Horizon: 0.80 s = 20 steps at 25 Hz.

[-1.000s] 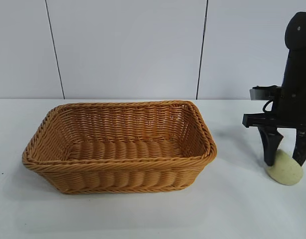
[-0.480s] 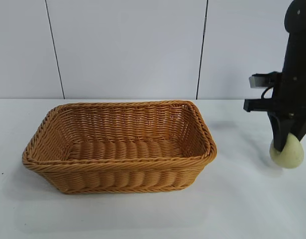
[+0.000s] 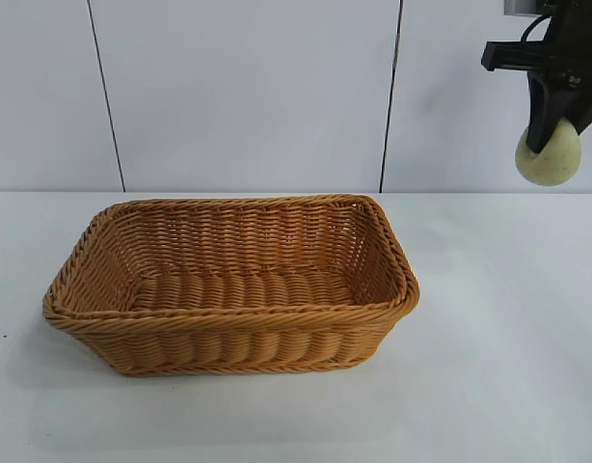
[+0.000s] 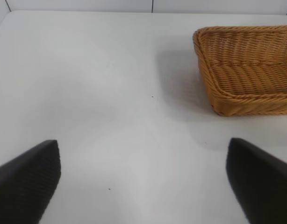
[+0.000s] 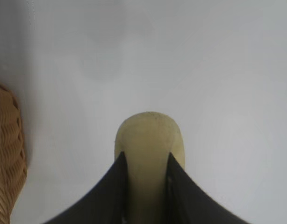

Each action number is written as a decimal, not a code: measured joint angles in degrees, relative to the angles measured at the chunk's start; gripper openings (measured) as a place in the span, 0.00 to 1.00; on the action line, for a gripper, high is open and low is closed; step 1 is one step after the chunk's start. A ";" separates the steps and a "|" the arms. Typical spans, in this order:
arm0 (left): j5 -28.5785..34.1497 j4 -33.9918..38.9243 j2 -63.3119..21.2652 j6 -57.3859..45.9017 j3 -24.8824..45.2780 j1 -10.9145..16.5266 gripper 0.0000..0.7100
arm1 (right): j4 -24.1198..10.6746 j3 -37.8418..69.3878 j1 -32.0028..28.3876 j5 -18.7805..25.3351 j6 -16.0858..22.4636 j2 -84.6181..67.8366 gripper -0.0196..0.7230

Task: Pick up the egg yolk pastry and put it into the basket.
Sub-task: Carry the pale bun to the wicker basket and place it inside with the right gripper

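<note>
The orange-tan wicker basket [image 3: 233, 285] stands on the white table left of centre; it holds nothing. My right gripper [image 3: 556, 135] is high above the table at the far right, shut on the pale yellowish egg yolk pastry [image 3: 549, 154], which hangs well clear of the table, right of the basket. In the right wrist view the pastry [image 5: 149, 140] sits pinched between the two dark fingers [image 5: 111, 191], with the basket's rim [image 5: 5, 154] at the edge. My left gripper [image 4: 143, 179] is open and holds nothing over bare table, off to the side of the basket [image 4: 248, 70].
A white panelled wall [image 3: 248, 96] rises behind the table. Bare white tabletop [image 3: 498, 318] lies between the basket and the right arm.
My right gripper closed on the pastry on the table, then lifted it straight up to well above the basket's rim height. The basket and left arm have not moved.
</note>
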 joint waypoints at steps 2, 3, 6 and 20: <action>0.00 0.00 0.00 0.00 0.00 0.00 0.98 | 0.06 0.00 3.94 0.00 0.68 0.00 0.23; 0.00 0.00 0.00 0.00 0.00 0.00 0.98 | 0.06 0.00 5.98 0.00 1.00 0.00 0.23; 0.00 0.00 0.00 0.00 0.00 0.00 0.98 | 0.17 0.00 11.89 0.00 2.34 0.00 0.23; 0.00 0.00 0.00 0.00 0.00 0.00 0.98 | 0.23 0.00 29.65 -11.24 7.90 5.66 0.23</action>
